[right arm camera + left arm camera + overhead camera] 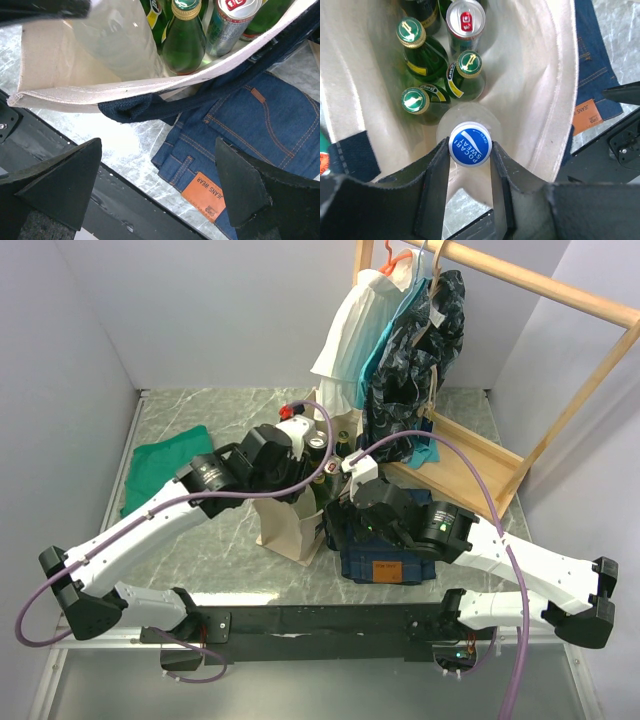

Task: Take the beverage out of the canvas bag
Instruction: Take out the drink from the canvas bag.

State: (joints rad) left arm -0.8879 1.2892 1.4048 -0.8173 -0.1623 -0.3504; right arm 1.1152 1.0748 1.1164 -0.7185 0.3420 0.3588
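Left gripper [470,146] pinching bottle [468,118] cap inside bag [540,75], so I can lift straight; right gripper [157,150] spread, idle.

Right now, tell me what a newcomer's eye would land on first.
The left arm's fingers pinch a blue Pocari Sweat cap inside the canvas bag. Beside it crowd green bottles and a red-topped can. The right arm's fingers gape over folded jeans beside the bag.

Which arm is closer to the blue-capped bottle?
Left. Its jaws grip the blue-capped bottle inside the canvas bag; the right jaws hang open outside it, over the jeans.
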